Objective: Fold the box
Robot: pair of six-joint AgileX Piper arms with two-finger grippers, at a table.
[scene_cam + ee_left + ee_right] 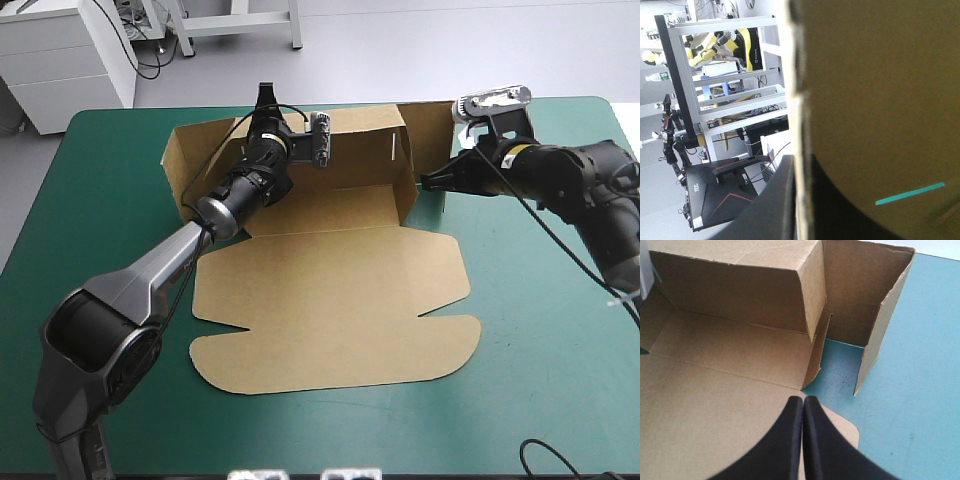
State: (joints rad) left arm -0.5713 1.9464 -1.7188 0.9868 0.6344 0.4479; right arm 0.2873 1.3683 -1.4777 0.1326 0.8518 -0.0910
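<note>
The brown box (330, 290) lies mid-table, its back and side walls raised and its rounded lid flat toward the front. My left gripper (266, 100) is at the top edge of the back wall. In the left wrist view its black fingers (775, 200) stand on either side of the board's edge (796, 100), shut on the box. My right gripper (428, 182) is shut with nothing in it, just outside the right wall. Its tips (803, 400) hover over a flat rounded flap (840, 427), pointing at the right-hand corner (815, 340) and the loose outer wall panel (880, 325).
The teal-green cover (540, 300) shows all round the box, widest to the left and right. The table's far edge (350, 105) runs close behind the back wall. A patch of cover (840, 370) shows between the inner and outer right panels.
</note>
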